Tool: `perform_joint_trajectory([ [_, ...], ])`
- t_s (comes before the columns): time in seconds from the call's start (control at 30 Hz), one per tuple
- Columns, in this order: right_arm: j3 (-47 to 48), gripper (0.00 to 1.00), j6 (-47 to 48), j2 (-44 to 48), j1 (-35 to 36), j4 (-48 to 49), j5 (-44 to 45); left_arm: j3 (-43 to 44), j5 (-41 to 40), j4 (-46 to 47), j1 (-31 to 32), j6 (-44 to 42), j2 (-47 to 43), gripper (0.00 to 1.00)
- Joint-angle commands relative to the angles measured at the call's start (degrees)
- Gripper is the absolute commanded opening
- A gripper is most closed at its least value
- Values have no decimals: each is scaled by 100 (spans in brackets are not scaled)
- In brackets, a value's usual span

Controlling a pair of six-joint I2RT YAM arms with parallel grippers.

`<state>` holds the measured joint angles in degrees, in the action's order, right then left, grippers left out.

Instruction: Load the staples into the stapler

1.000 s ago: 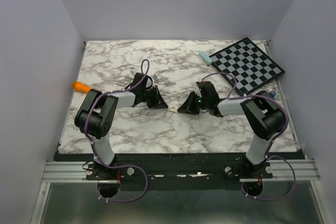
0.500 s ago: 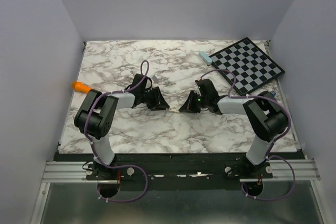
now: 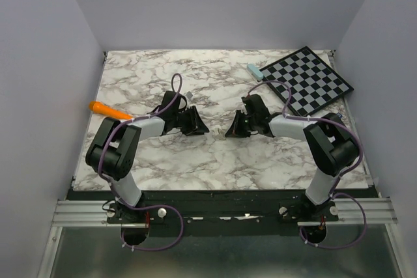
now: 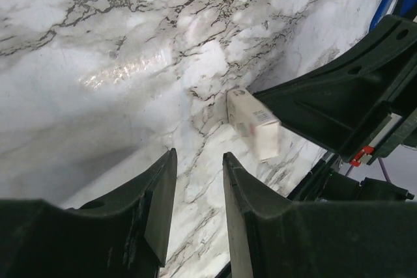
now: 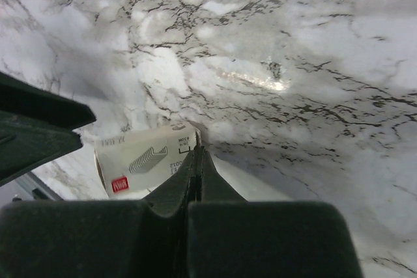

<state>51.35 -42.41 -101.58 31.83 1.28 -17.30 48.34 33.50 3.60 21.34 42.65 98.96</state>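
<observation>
A small white staple box, printed with a staple drawing and a red mark, lies on the marble between my grippers; it also shows in the left wrist view. No loose staples show. My right gripper is shut, its tips touching the box's right edge. My left gripper is open and empty, a short way from the box, facing the right gripper's fingers. In the top view the left gripper and right gripper face each other at mid-table. The light blue stapler lies far back.
A checkered board lies at the back right, next to the stapler. An orange pen-like stick lies at the left edge, close to my left arm. The marble top ends at a black front edge.
The left arm's elbow has swung left and nearer, showing more of the orange stick. The right gripper has turned slightly. Both grippers stay beside the box.
</observation>
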Motion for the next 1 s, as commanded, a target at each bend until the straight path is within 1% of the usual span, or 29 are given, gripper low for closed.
perform_joint_trajectory([
  [0.0,261,1,304,147,104,-716,569,-297,-431,-131,-7,-12,-543,43],
  [0.27,621,1,515,130,332,-998,754,-553,-502,-8,-7,-20,-948,44],
  [0.4,788,7,664,209,464,-1173,1000,-606,-467,45,-7,-29,-1080,43],
  [0.5,902,15,769,235,543,-1235,1009,-632,-484,54,-7,-20,-1107,43],
  [0.53,929,20,778,226,543,-1253,1018,-632,-502,54,-7,-20,-1098,43],
  [0.6,894,25,717,244,552,-1244,1079,-624,-502,71,-7,-12,-1054,44],
  [0.73,745,47,446,297,552,-1227,1141,-510,-511,124,-7,41,-861,46],
  [0.83,570,54,234,332,552,-1095,1115,-343,-371,256,1,120,-650,47],
  [0.97,437,56,32,323,526,-910,1036,-114,-239,291,1,155,-316,47],
])
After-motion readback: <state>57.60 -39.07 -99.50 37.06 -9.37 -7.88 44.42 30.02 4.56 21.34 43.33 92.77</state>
